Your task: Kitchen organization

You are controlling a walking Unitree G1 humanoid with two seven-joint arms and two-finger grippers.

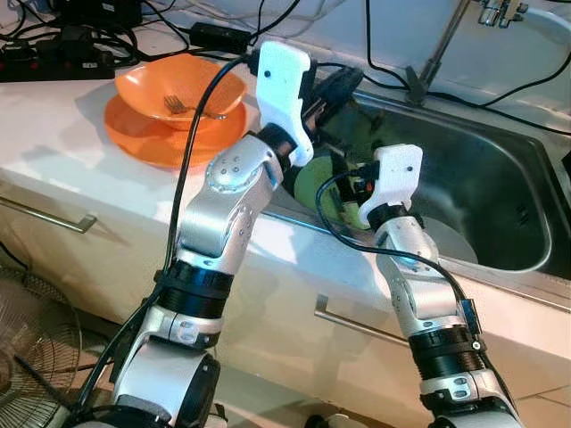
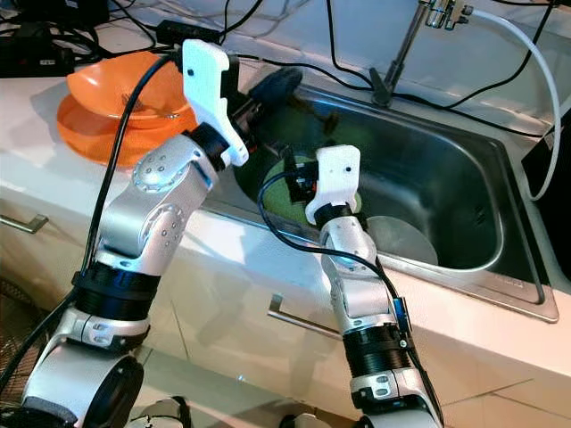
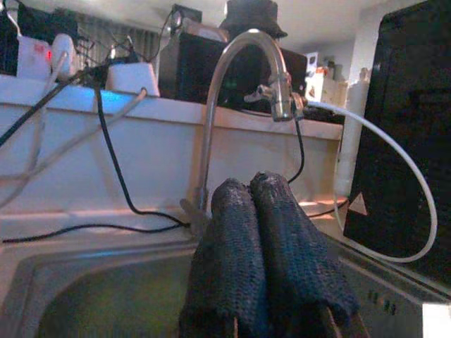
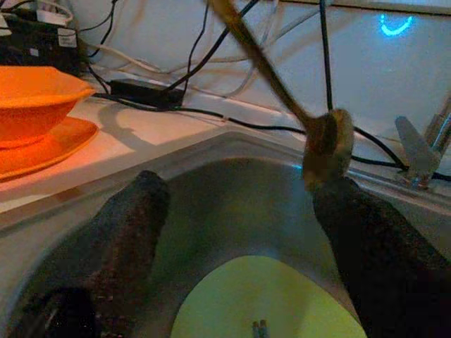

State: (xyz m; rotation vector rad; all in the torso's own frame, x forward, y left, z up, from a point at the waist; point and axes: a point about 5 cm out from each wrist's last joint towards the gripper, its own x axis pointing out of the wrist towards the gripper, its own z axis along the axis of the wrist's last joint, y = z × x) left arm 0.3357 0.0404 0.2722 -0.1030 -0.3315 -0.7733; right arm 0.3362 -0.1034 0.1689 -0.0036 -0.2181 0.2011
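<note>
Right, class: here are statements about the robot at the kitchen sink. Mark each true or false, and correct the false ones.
1. An orange bowl sits on an orange plate on the counter. True.
2. A fork lies in the orange bowl. True.
3. The right tool is shut tight. False: its two black fingers stand wide apart, above a yellow-green plate in the sink.
4. The left tool is open. False: its fingers are pressed together.
5. The faucet has a white hose attached. True.
6. The yellow-green plate rests on the counter. False: it lies inside the sink.
</note>
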